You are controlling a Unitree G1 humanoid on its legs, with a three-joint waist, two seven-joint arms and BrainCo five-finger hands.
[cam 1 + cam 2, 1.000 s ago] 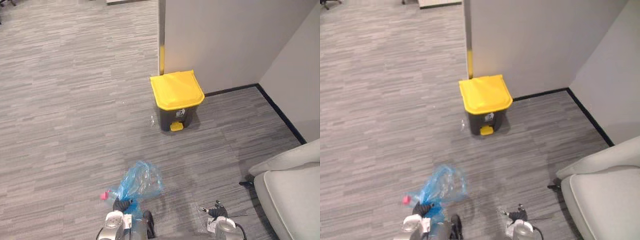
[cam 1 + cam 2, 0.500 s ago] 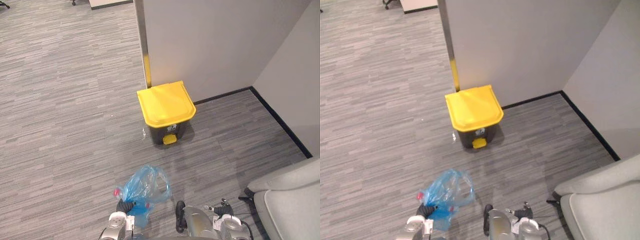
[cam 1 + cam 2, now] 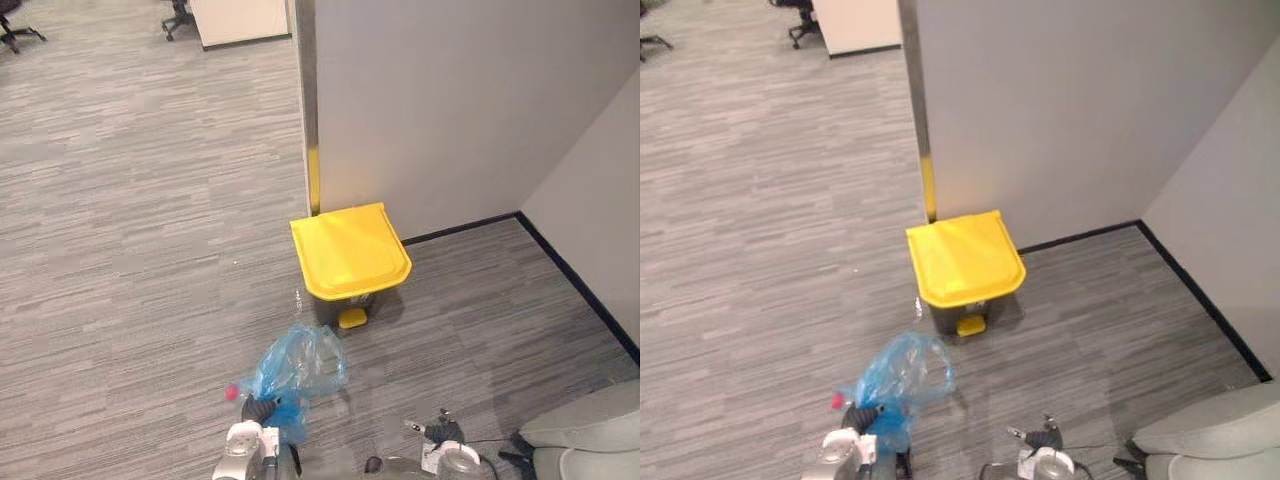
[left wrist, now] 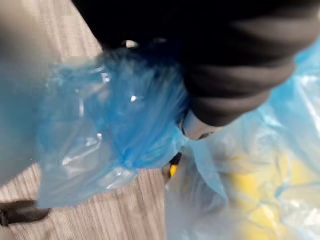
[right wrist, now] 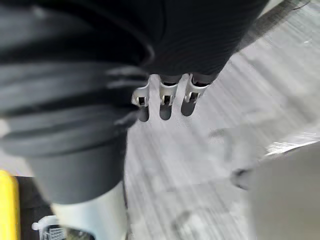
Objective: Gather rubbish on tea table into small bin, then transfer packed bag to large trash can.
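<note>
Blue see-through plastic, that is the packed bag (image 3: 297, 363). It is bunched at its neck against the left hand (image 3: 260, 409), low in the head view at about 6 o'clock, and it is off the grey plank floor (image 3: 130, 250). In the left wrist view the plastic lies all around the dark cover, and this hand is closed on the bag. A small red piece (image 3: 232, 393) shows at the bag's 8 o'clock side.

The large trash can (image 3: 350, 255) stands at about 1 o'clock from the bag and close to it. It has a dark body, its yellow lid is down, and a yellow pedal (image 3: 352, 318) is at its foot. The grey wall (image 3: 450, 100) is right behind it.

The right hand (image 3: 440, 432) hangs at 4 o'clock from the bag, well apart from it. Its fingers (image 5: 165, 102) are loose and apart — nothing is in them. A pale sofa (image 3: 590, 440) sits at the 5 o'clock corner.
</note>
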